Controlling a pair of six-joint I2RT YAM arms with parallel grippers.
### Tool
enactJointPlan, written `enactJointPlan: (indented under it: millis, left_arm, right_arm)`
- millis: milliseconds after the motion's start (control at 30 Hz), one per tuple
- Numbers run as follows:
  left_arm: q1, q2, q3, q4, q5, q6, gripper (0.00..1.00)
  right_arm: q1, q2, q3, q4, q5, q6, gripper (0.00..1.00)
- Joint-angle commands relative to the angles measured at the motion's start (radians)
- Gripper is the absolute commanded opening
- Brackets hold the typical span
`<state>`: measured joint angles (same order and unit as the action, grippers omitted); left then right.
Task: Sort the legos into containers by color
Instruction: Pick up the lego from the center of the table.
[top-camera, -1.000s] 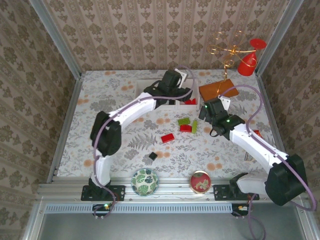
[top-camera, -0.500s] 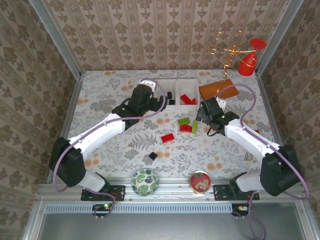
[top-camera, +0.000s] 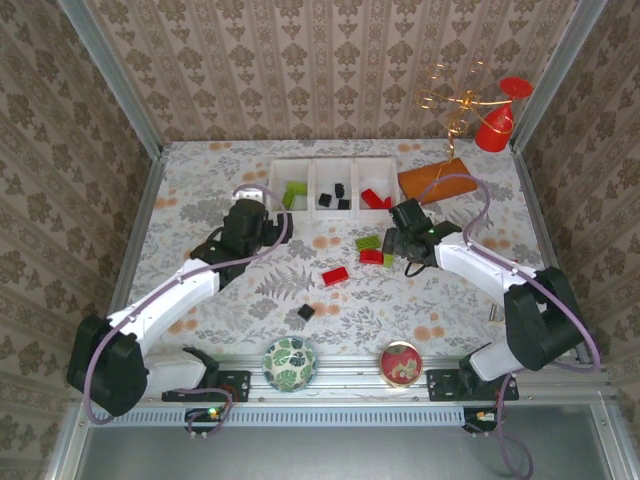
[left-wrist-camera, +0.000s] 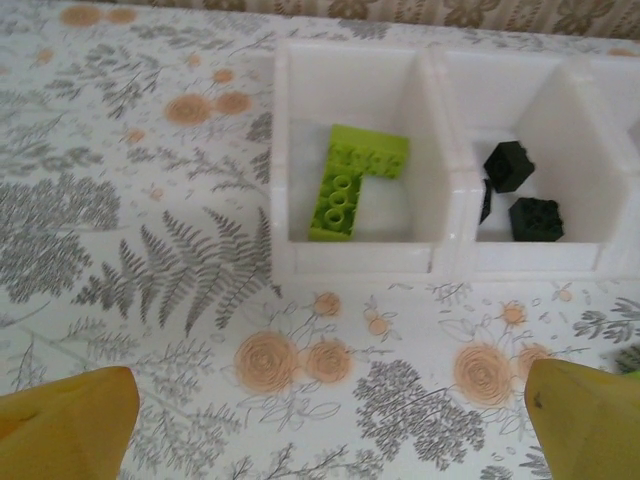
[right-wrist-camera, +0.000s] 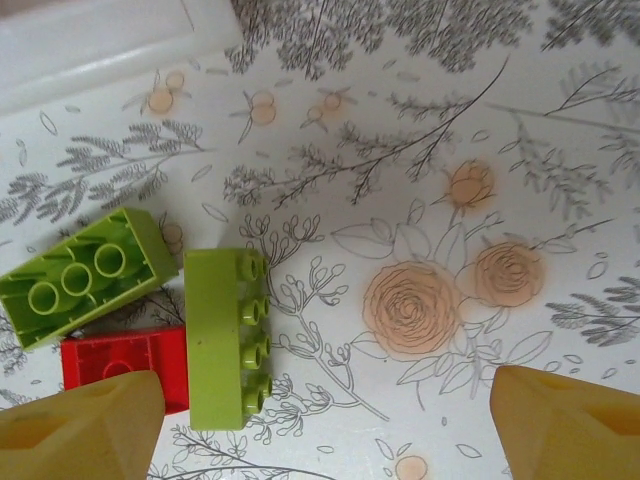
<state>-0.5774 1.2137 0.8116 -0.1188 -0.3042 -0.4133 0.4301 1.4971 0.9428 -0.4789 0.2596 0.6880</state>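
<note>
Tray (top-camera: 350, 160): far centre of the surface (top-camera: 190, 200); three compartments, lime bricks at left, black in the middle, red at right.
Left gripper (left-wrist-camera: 325, 435): jaws wide and empty, just near of the lime compartment.
Right gripper (right-wrist-camera: 322, 425): jaws wide, nothing held, above a tight cluster just near of the tray's right end.
Cluster: lime brick on its side (right-wrist-camera: 225, 340), studs facing sideways; flat lime brick (right-wrist-camera: 80, 270) at its far-left corner; red brick (right-wrist-camera: 125, 365) against its left face, partly under one finger.
Loose pieces: lone red brick (top-camera: 335, 275) and black cube (top-camera: 306, 312), nearer, well apart from the cluster.
Hazard 1: a close on the tipped lime brick probably drags the red one along, because the two touch; a mixed load spoils the colour sort.
Hazard 2: one finger may land on top of the red brick instead of beside it, so the grip fails or the cluster scatters.
Hazard 3: studs on one gripped face give uneven contact; the brick may twist and drop short of the tray.
Hazard 4: both arms stand close to the tray; a delivery by the right could meet the left.
</note>
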Motion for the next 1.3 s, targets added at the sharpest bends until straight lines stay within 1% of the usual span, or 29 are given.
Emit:
enactJointPlan:
  millis: [0,200,433,900,1100,1267]
  left_arm:
    - [0.014,-0.027,-0.030,0.004,0.000,-0.050,1.00]
    - [0.025,-0.029,-0.061,-0.001,0.006,-0.071,1.00]
    - [0.039,-0.028,-0.080,0.005,0.021,-0.087,1.00]
    - [0.053,-0.006,-0.087,0.024,0.052,-0.108,1.00]
    - [0.056,-0.005,-0.086,0.025,0.054,-0.111,1.00]
    - [0.056,-0.002,-0.086,0.026,0.056,-0.114,1.00]
  right_arm:
    - [0.004,0.050,0.048,-0.010,-0.064,0.001,0.83]
    - [0.004,0.142,0.103,-0.010,-0.118,-0.007,0.75]
    - [0.001,0.198,0.129,-0.010,-0.140,-0.013,0.66]
    - [-0.014,0.253,0.137,-0.006,-0.149,-0.013,0.52]
    - [-0.022,0.270,0.134,-0.013,-0.149,-0.008,0.42]
    - [-0.027,0.276,0.127,-0.009,-0.146,-0.007,0.40]
